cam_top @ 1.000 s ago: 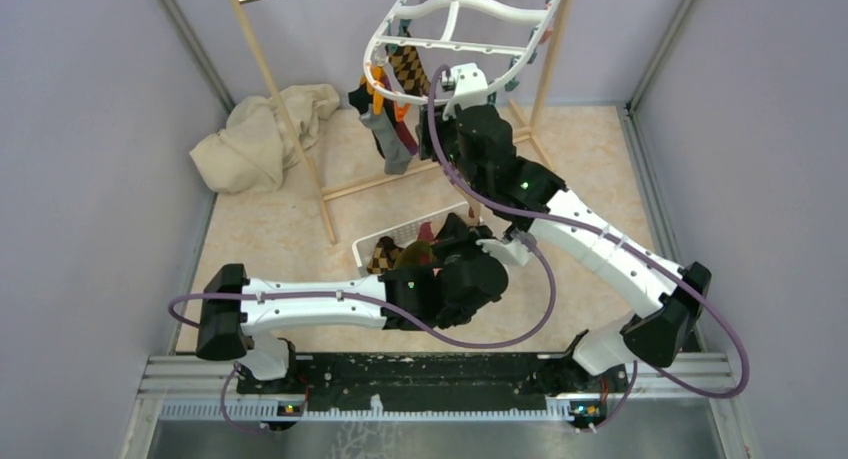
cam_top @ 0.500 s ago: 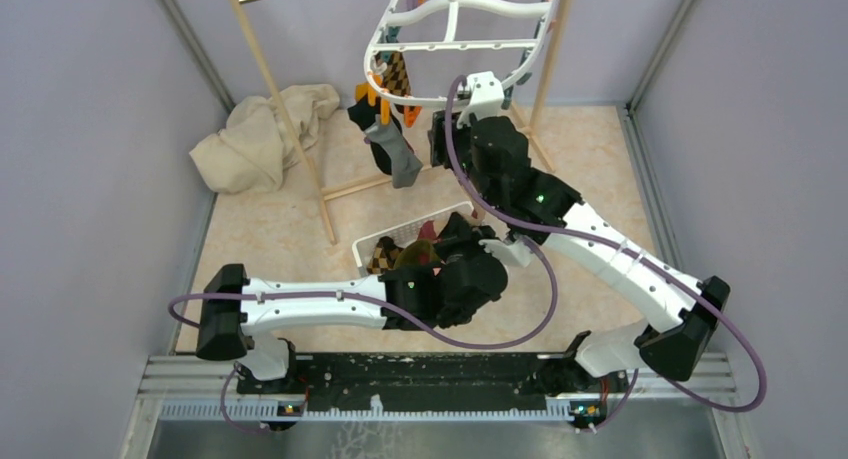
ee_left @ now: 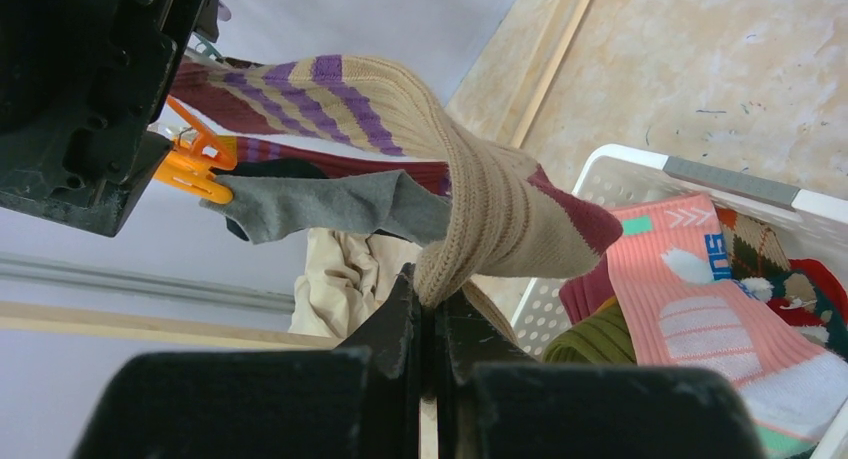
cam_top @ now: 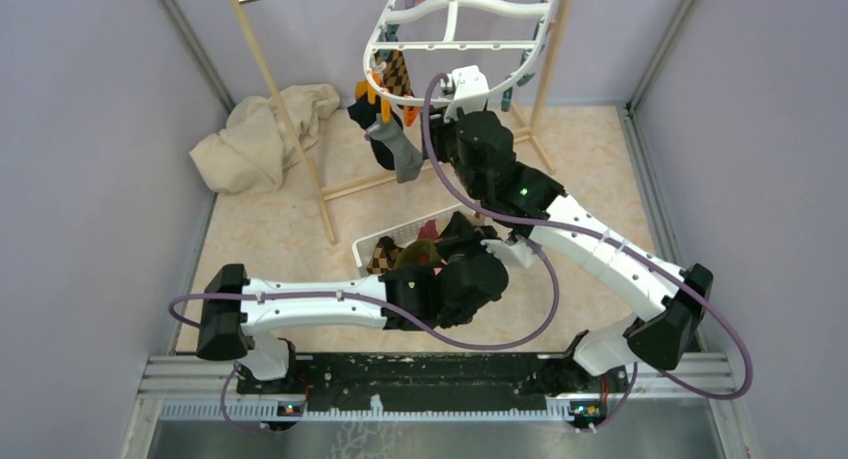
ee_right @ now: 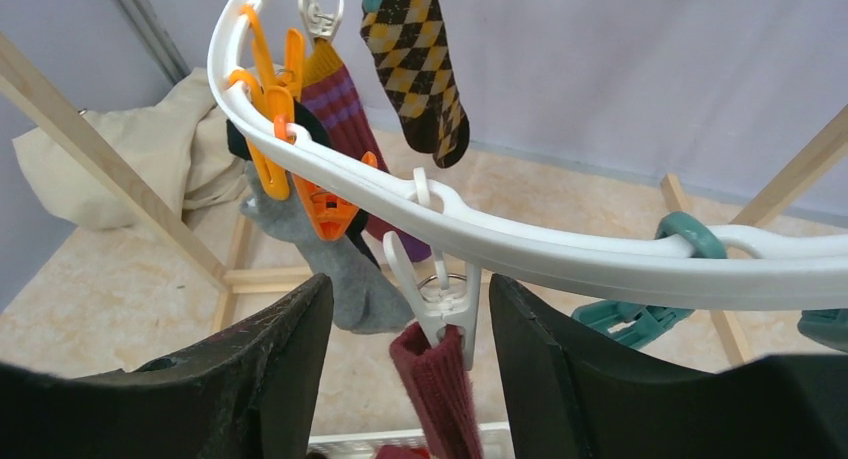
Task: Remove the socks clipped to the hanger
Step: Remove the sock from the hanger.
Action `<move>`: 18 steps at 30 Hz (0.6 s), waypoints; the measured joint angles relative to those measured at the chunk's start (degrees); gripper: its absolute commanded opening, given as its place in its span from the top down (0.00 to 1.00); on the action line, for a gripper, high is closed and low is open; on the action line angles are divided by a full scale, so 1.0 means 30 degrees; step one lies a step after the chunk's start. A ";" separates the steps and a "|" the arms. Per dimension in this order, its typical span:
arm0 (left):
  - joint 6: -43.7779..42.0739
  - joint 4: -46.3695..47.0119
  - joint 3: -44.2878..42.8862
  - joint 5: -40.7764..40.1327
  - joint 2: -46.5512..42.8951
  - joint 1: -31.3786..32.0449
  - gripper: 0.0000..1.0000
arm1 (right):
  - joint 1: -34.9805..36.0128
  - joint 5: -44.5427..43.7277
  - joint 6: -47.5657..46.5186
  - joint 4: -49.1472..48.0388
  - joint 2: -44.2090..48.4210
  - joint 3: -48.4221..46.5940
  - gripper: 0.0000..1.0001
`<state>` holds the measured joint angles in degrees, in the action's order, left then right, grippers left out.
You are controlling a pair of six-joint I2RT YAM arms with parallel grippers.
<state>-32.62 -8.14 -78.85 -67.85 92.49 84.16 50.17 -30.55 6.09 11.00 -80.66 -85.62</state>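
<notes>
My right fingers (ee_right: pixel 270 369) stand wide either side of the white peg (ee_right: pixel 440 304) on the hanger (ee_right: pixel 560 254), its maroon-cuffed striped sock (ee_right: pixel 437 384) running down between them to my left fingers (ee_left: pixel 400 329), which pinch it near the basket (ee_left: pixel 740 184).

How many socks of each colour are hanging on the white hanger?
Checked brown-yellow sock: 1
Grey sock: 1
Dark red sock: 1
Striped sock: 1
Black sock: 1
Total: 5 that show on the hanger; a second striped one may hide behind.
</notes>
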 measured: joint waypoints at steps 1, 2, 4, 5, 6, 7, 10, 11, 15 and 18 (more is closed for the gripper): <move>0.0000 -0.0007 0.0000 0.0000 0.0000 0.0007 0.99 | 0.0000 0.0000 -0.0044 -0.0029 0.0000 0.0000 0.40; 0.0000 -0.0007 0.0000 -0.0007 0.0000 0.0007 0.99 | 0.0000 0.0015 -0.0058 -0.0087 0.0007 0.0000 0.40; 0.0007 -0.0015 0.0000 0.0000 0.0000 0.0007 0.99 | 0.0000 0.0168 -0.0051 -0.0102 0.0058 0.0000 0.39; 0.0015 -0.0015 0.0000 -0.0007 0.0000 0.0007 0.99 | -0.0007 0.0328 -0.0044 -0.0087 0.0138 0.0007 0.39; 0.0029 -0.0015 0.0000 0.0000 0.0000 0.0007 0.99 | -0.0007 0.0466 -0.0015 -0.0087 0.0270 0.0015 0.39; 0.0066 -0.0022 0.0000 0.0000 0.0000 0.0007 0.99 | -0.0015 0.0619 0.0015 -0.0080 0.0452 0.0036 0.39; 0.0175 -0.0117 0.0000 0.0000 0.0000 0.0007 0.99 | -0.0073 0.1071 0.0197 -0.0102 0.1515 0.0321 0.39; 0.0226 -0.0182 0.0000 0.0000 0.0000 0.0015 0.99 | -0.0124 0.1144 0.0204 -0.0153 0.1894 0.0430 0.39; 0.0364 -0.0357 0.0000 0.0000 0.0000 0.0051 0.99 | -0.0291 0.1188 0.0291 -0.0328 0.3009 0.0823 0.38; 0.0386 -0.0408 0.0000 -0.0007 -0.0007 0.0138 0.99 | -0.0495 0.1202 0.0335 -0.0561 0.3257 0.1158 0.38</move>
<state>-31.46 -9.37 -78.85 -67.88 92.47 84.58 48.69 -26.94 7.09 9.32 -70.89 -82.15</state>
